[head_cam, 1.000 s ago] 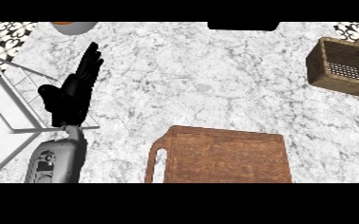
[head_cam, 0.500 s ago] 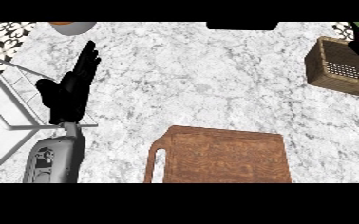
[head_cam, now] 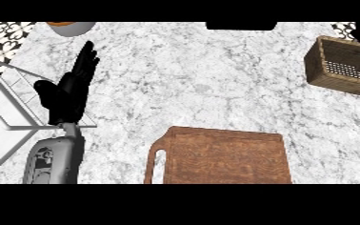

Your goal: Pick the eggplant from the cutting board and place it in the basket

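Left of cutting board (head_cam: 225,157), well apart from basket (head_cam: 318,62): left hand (head_cam: 67,93) resting, fingers straight, holding nothing.

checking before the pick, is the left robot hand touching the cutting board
Apart. The head view shows the left robot hand open at the left, with a strip of bare counter between it and the cutting board.
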You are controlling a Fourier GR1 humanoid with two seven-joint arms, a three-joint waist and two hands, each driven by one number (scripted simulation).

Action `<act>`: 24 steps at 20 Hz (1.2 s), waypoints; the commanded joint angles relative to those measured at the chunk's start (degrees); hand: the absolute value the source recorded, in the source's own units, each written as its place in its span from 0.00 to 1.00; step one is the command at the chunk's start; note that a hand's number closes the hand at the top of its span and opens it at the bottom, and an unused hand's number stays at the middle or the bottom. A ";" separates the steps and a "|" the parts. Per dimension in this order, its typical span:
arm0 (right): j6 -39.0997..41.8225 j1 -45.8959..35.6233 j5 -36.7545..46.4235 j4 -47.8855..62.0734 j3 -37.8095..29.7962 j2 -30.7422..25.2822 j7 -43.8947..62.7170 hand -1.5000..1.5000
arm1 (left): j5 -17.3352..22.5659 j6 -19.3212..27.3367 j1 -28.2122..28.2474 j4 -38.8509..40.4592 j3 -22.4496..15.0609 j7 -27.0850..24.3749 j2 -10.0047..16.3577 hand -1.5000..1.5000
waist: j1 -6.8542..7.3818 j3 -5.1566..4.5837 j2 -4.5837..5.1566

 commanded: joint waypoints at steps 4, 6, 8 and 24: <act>6.48 -5.03 0.41 12.25 -2.80 1.80 -5.08 1.00 | 1.44 -0.70 3.39 2.07 5.05 -0.81 3.80 0.50 | 0.09 -0.51 0.24; 2.48 -3.00 18.80 1.73 6.98 -8.70 -14.32 1.00 | -0.03 -0.58 2.54 0.80 2.18 0.66 2.05 0.50 | 1.33 -0.68 0.62; -0.94 -1.85 23.32 3.60 7.40 -9.13 -20.78 1.00 | -0.20 -0.15 2.81 0.93 2.18 1.17 2.00 0.50 | 1.20 -0.43 0.82; -3.21 -14.96 40.43 27.08 11.47 -0.78 -28.46 1.00 | 1.58 -1.60 3.24 2.19 3.82 0.03 2.94 0.50 | 1.19 -0.54 0.52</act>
